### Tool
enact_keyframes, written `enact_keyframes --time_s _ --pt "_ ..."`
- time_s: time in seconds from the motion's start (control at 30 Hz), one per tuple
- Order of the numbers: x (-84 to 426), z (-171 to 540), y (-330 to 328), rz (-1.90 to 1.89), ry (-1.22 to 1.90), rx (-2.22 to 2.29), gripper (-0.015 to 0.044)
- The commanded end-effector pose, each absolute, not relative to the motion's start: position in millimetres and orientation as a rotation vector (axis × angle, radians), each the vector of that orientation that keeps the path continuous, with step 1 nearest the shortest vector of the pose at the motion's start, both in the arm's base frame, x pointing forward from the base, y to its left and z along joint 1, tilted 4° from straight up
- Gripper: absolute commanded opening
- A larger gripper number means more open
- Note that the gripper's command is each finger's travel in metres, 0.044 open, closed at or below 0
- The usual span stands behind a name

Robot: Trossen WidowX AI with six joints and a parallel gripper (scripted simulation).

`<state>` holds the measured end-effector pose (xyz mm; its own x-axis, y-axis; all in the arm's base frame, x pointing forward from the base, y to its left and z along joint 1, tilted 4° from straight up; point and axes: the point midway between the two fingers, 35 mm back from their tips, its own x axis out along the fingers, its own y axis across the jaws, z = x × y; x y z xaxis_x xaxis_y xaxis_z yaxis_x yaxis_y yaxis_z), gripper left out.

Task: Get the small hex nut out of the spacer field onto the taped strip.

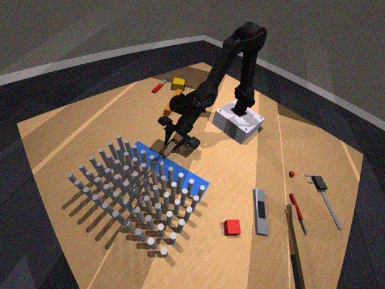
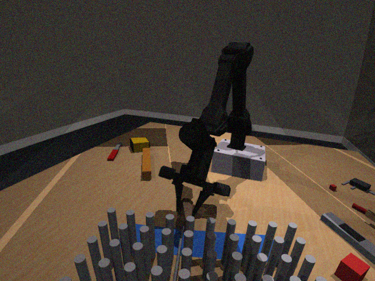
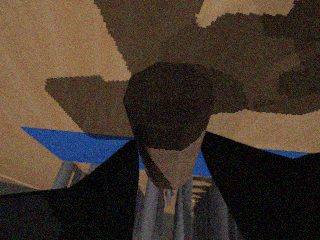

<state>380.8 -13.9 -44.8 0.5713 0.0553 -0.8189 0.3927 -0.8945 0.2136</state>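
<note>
The black claw (image 1: 168, 147) (image 2: 187, 213) (image 3: 168, 142) is pinched on a fat, brown, round handle (image 1: 173, 143) (image 2: 187, 208) (image 3: 170, 105), with one finger on each side. A thin grey metal rod (image 1: 159, 158) (image 2: 179, 257) sticks out from the handle and goes in between the tall, round, grey metal spacers (image 1: 169, 217) (image 2: 81, 266) (image 3: 147, 210). The spacers stand up in rows like a little forest. The small nut is hard to pick out, so I cannot tell just where it is or if the rod touches it. The flat blue strip (image 1: 198, 183) (image 2: 198, 242) (image 3: 65, 145) lies along the side of the spacers near the arm, and the claw is above its edge. The black arm stands on a pale grey box (image 1: 228, 129) (image 2: 224, 163). Behind the claw lie an orange bar (image 1: 168, 108) (image 2: 146, 163), a yellow block (image 1: 178, 83) (image 2: 139, 144) and a small tool with a red handle (image 1: 157, 88) (image 2: 113, 154). On the other side, a bright red cube (image 1: 232, 227) (image 2: 351, 267) sits near a long grey bar with a dark patch (image 1: 257, 198) (image 2: 333, 222), well apart from the claw
</note>
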Motion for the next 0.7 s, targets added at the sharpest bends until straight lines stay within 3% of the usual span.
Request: enact_keyframes --time_s 0.0,0.67 --pt "377.0 -44.0 -15.2 -1.247 0.367 2.431 0.0" --pt "364.6 -44.2 -20.7 -1.25 0.367 2.43 0.0"
